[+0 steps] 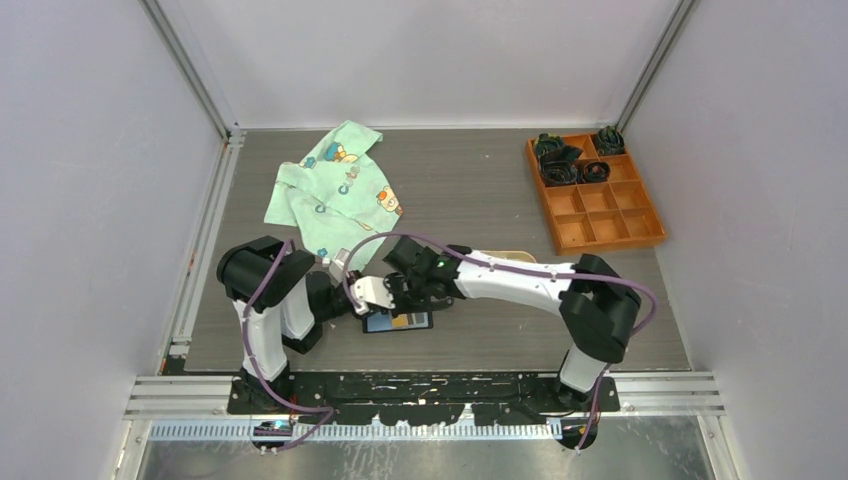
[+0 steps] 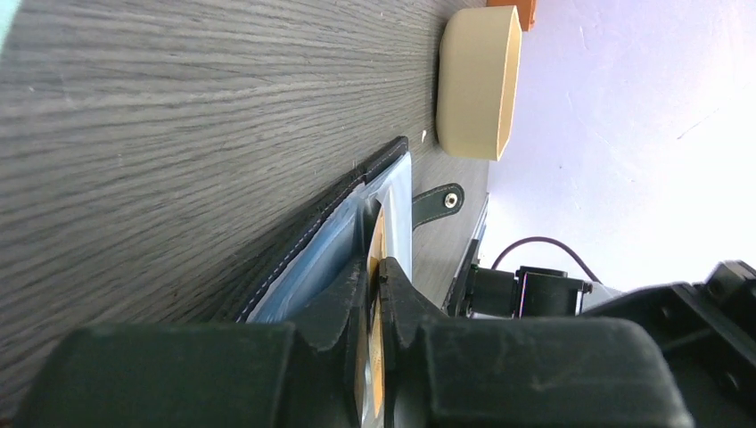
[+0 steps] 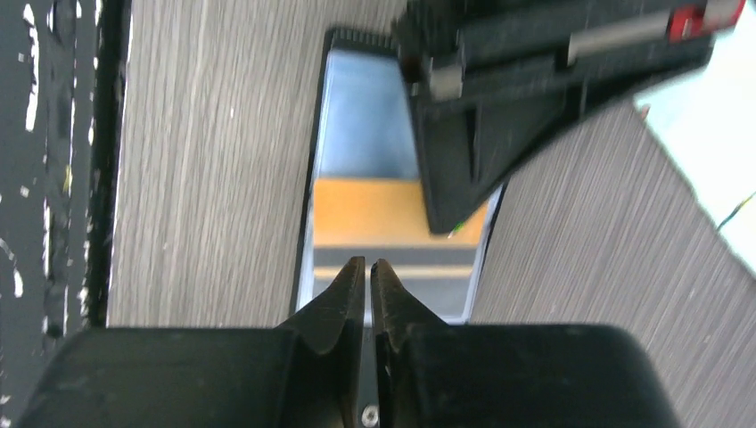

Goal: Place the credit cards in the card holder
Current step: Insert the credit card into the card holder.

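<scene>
The black card holder (image 2: 343, 201) lies open on the table just in front of the arm bases, its snap tab (image 2: 442, 200) sticking out. A credit card (image 3: 392, 209) with blue, orange and dark bands lies flat on it, framed by the holder's black rim (image 3: 357, 37). My left gripper (image 2: 379, 266) is slightly open at that card's long edge, reaching in from the far left (image 1: 393, 310). My right gripper (image 3: 367, 266) hovers over the card's near short end with its jaws together and nothing between them. How deep the card sits in a pocket is hidden.
A beige oval tray (image 2: 477, 80) stands just beyond the holder. A green printed cloth (image 1: 330, 185) lies at the back left. An orange compartment box (image 1: 605, 205) with dark items sits at the back right. The black base plate (image 3: 53, 178) borders the near side.
</scene>
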You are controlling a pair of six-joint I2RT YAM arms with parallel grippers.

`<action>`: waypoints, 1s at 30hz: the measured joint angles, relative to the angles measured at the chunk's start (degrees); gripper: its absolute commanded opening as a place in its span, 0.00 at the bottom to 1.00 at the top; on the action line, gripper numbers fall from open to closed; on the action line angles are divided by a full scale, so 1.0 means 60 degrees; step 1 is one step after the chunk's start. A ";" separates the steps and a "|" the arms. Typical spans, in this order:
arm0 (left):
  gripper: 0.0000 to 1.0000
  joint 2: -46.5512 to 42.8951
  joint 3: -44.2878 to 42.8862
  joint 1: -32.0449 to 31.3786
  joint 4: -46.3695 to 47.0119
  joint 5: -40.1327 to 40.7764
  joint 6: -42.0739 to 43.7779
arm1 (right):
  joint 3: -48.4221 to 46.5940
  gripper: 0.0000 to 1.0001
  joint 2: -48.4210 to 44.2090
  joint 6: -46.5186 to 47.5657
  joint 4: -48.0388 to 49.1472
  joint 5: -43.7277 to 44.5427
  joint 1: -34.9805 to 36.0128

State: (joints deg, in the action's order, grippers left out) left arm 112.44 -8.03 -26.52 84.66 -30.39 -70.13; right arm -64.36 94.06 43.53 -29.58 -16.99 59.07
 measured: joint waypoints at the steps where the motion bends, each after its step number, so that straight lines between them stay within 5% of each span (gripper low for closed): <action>1: 0.12 0.0000 0.0011 0.0000 0.0025 0.0004 -0.0004 | -0.0233 0.12 0.0233 0.0040 0.0033 0.0007 0.0120; 15: 0.19 0.0062 0.0040 0.0004 0.0317 -0.0058 -0.0040 | -0.1082 0.11 0.2215 0.0029 0.0772 0.1337 0.1395; 30: 0.22 0.0095 0.0040 0.0138 0.0357 -0.0189 -0.0069 | -0.0954 0.11 0.2350 -0.0047 0.1297 0.2419 0.1395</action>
State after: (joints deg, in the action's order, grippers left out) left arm 113.01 -7.79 -25.69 86.80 -31.53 -70.54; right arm -70.08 108.16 43.24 -21.80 -2.48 67.44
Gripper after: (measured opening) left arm 0.197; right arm 0.114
